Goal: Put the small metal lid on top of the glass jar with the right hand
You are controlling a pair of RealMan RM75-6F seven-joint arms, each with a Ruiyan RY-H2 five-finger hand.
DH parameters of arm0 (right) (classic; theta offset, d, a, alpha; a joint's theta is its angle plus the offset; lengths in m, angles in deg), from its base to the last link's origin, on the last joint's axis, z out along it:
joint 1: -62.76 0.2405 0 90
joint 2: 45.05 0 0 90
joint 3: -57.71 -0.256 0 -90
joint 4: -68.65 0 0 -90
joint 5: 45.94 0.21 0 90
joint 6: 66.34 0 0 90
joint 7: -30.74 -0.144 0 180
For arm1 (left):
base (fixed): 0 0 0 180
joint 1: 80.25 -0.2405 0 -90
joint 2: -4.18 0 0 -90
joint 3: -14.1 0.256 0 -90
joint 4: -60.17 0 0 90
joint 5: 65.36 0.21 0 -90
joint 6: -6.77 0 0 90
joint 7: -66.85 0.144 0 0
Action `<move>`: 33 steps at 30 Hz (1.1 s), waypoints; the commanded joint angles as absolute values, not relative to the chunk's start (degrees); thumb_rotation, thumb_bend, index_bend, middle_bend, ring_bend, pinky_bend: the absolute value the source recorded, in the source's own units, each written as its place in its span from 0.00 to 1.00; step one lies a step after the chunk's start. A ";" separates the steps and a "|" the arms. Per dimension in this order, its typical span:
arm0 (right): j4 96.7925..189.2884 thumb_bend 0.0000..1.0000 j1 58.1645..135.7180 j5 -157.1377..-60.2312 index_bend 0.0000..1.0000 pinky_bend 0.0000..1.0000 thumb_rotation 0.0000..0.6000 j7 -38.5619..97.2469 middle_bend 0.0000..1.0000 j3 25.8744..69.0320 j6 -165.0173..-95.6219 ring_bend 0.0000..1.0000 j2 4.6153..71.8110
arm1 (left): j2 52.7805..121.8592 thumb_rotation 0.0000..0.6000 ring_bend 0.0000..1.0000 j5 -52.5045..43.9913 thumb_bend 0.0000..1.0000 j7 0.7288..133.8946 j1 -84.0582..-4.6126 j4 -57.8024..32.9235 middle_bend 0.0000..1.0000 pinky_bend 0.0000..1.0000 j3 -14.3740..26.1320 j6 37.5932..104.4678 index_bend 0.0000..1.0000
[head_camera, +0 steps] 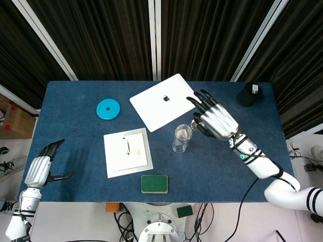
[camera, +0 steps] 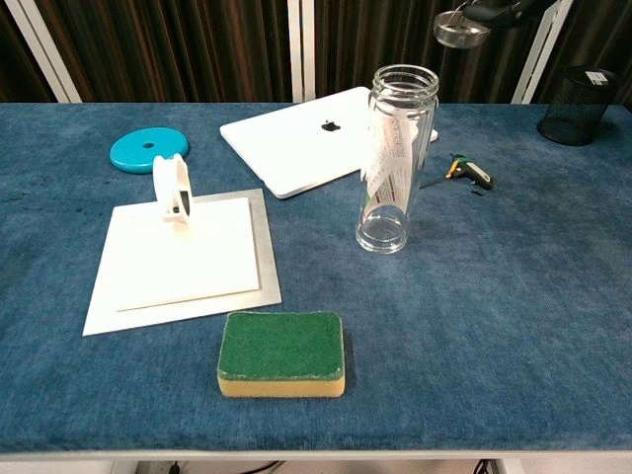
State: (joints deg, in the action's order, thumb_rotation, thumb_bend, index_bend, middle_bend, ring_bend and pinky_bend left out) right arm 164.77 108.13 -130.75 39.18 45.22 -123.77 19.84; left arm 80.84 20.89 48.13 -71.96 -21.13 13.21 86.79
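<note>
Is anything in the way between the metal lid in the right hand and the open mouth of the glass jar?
Nothing visible. The right hand holds the small metal lid in the air, above and to the right of the glass jar, whose mouth is open and uncovered.
</note>
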 commanded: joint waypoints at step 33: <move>162.86 0.44 113.18 -129.49 0.64 0.00 1.00 41.56 0.07 45.78 -118.99 0.00 24.53 | 81.49 0.89 0.09 20.33 0.08 45.31 -72.70 -19.03 0.11 0.13 13.09 87.28 0.09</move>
State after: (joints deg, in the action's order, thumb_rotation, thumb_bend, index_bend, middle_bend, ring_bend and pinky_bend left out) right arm 162.87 113.18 -129.49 41.56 45.79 -119.00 24.53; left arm 81.51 20.32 45.34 -72.68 -19.05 13.11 87.26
